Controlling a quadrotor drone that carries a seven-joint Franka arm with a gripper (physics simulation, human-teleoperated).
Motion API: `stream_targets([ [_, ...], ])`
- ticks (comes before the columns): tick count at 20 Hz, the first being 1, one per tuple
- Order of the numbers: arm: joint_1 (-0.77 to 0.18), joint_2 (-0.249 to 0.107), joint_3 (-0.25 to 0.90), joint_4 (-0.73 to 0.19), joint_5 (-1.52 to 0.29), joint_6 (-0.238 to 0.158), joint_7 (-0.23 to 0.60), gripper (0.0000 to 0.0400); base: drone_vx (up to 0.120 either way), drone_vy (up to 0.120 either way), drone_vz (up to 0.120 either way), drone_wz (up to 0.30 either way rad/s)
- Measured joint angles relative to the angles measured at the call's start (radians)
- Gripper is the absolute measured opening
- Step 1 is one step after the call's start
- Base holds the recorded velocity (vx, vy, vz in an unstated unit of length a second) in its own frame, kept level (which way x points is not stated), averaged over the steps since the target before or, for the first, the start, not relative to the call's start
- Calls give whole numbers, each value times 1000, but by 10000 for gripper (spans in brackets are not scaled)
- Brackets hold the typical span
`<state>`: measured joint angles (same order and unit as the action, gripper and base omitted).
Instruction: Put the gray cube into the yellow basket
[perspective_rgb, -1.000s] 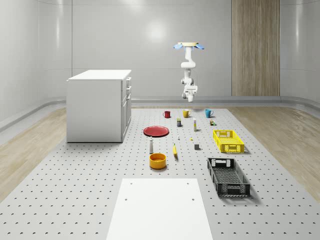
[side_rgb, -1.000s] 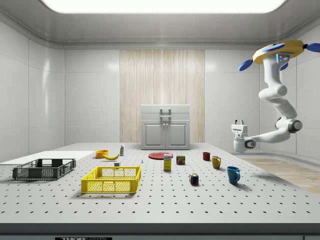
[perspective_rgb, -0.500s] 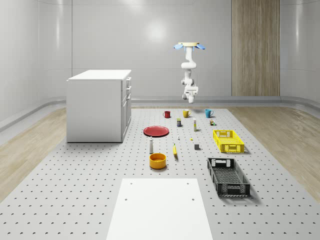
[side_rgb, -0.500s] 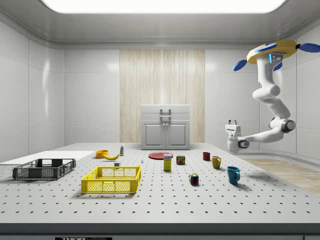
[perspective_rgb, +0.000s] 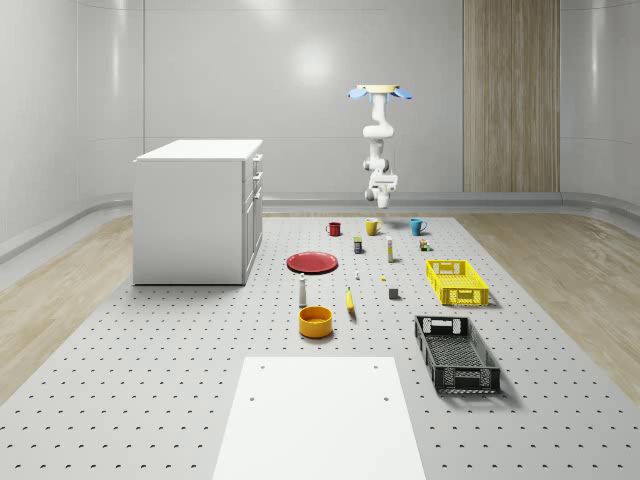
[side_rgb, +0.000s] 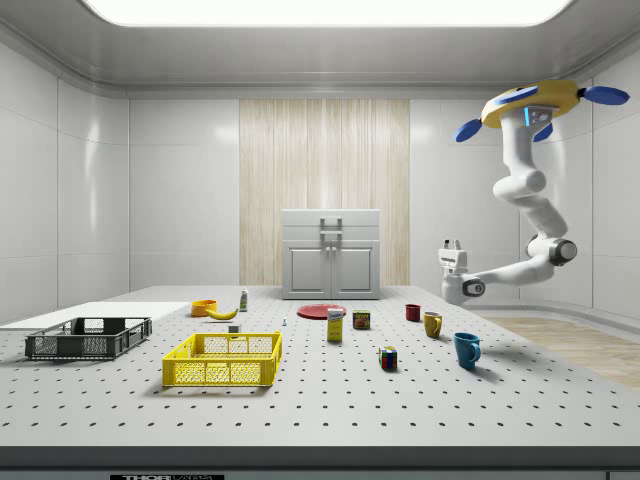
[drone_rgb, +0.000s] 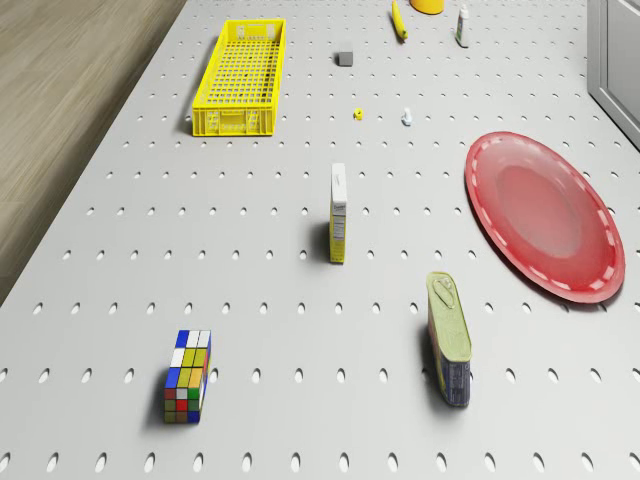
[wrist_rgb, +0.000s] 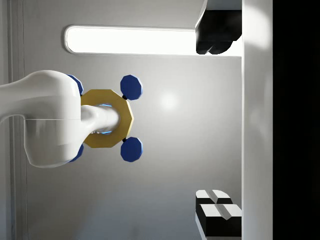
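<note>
The gray cube (perspective_rgb: 394, 293) (drone_rgb: 344, 59) is small and sits on the perforated table, a short way from the yellow basket (perspective_rgb: 457, 281) (drone_rgb: 240, 75) (side_rgb: 222, 360), which holds nothing. My drone (perspective_rgb: 378, 92) (side_rgb: 530, 105) hovers high over the table's far end, above the mugs. The white arm hangs below it and bends back up. The gripper (side_rgb: 453, 243) (wrist_rgb: 220, 125) points at the ceiling, open, with nothing between its fingers (wrist_rgb: 217, 215). It is far from the cube and well above the table.
A white cabinet (perspective_rgb: 198, 210) stands at the whole-scene view's left. On the table lie a red plate (drone_rgb: 545, 215), a Rubik's cube (drone_rgb: 188, 376), a tin can (drone_rgb: 448, 338), an upright box (drone_rgb: 339, 212), a black crate (perspective_rgb: 456, 352), an orange bowl (perspective_rgb: 315, 321) and mugs (perspective_rgb: 417, 226).
Drone, arm and gripper have moved toward the side view's left, nearer the table's middle. The gripper stays open and upturned. Nothing on the table has moved.
</note>
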<state>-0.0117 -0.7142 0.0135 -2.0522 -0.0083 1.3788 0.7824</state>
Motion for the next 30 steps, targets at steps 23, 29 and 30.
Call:
stream_targets([
  [23,-120,-37,372,-122,-534,32,79,400,120,0,0,0],
  [29,-296,-109,744,-446,-1159,46,241,400,120,0,0,0],
  [30,-339,-124,802,-512,-1272,38,283,400,120,0,0,0],
])
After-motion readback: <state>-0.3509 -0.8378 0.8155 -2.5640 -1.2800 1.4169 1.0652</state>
